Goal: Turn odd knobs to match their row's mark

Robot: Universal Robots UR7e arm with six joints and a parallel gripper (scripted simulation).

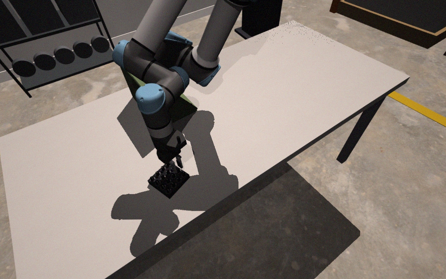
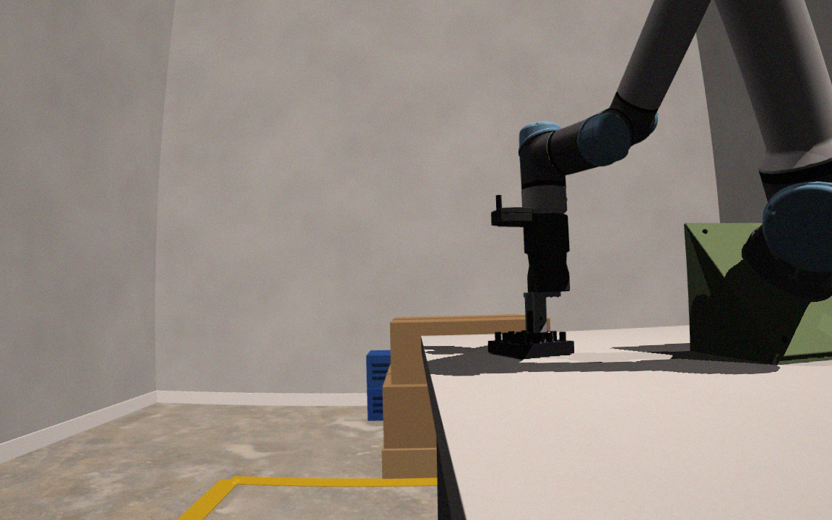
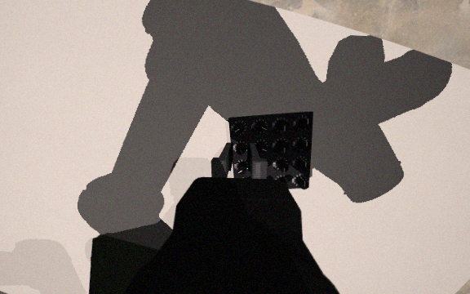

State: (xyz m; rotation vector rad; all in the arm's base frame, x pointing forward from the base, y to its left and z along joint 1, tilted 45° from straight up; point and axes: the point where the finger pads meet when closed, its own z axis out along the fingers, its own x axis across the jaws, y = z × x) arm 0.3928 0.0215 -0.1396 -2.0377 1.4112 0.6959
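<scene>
knob box (image 3: 276, 143) marks too small, near corner behind pincer (image 3: 241, 165)
</scene>
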